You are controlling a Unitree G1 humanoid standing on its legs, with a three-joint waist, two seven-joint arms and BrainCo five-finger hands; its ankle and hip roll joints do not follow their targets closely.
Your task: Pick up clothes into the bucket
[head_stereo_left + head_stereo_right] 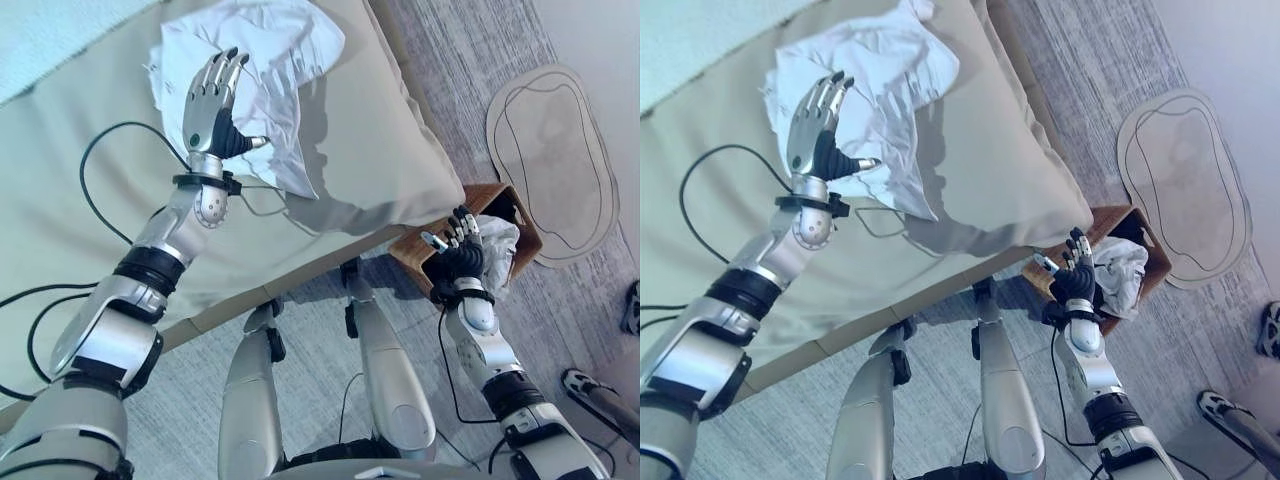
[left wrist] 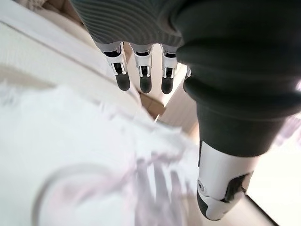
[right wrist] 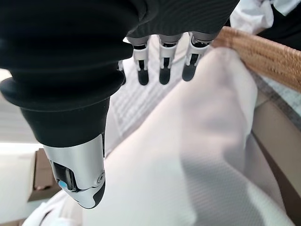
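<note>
The big tan cushion [image 1: 380, 150] is the landmark here. On top of it, near its far end, lies a crumpled white shirt [image 1: 270, 70]. The left hand [image 1: 212, 105] is just over the shirt, with its fingers straight and spread and its thumb sticking out to the side. It holds nothing. Down past the near corner of the cushion, on the grey floor, sits a brown woven basket [image 1: 500, 200], which stands in for the bucket. A white cloth [image 1: 498, 245] is already inside it and hangs a little over the rim. The right hand [image 1: 458, 250] is over the basket, just beside that cloth, and its fingers look loose and straight, not curled round anything. So 1 piece seems to be in the basket and 1 piece is left on the cushion. I think the step now is reaching for the shirt. Next, the left hand needs to go down onto the shirt, close its fingers on a good bunch of cloth, lift it off the cushion and carry it over to the basket.
</note>
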